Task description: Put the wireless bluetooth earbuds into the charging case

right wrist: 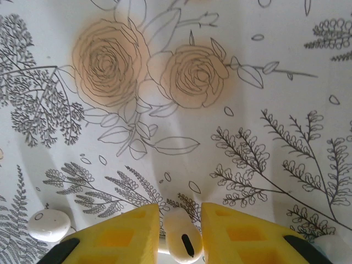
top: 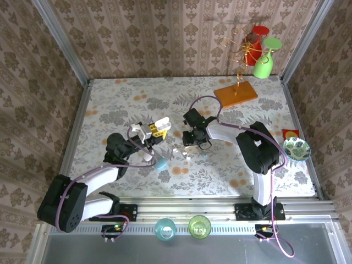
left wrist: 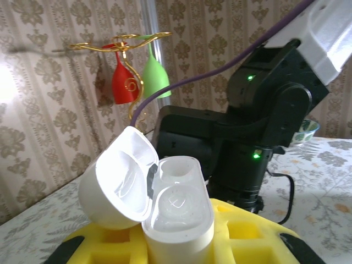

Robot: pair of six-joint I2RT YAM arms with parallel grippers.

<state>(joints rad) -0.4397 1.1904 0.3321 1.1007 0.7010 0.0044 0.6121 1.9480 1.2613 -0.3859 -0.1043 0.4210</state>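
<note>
Left gripper point(top: 155, 131), at 9 o'clock of table point(top: 121, 99) centre: jaws clamped on open white case point(left wrist: 177, 217), lid tipped back toward 10 o'clock, both wells bare. Right gripper point(right wrist: 180, 212), at table centre, pointing down: yellow pads closed on white earbud point(right wrist: 183, 240). Loose earbud point(right wrist: 48, 224) on the cloth at its 9 o'clock, apart. Blue case point(top: 161, 163) lies at 6 o'clock of the left gripper.
</note>
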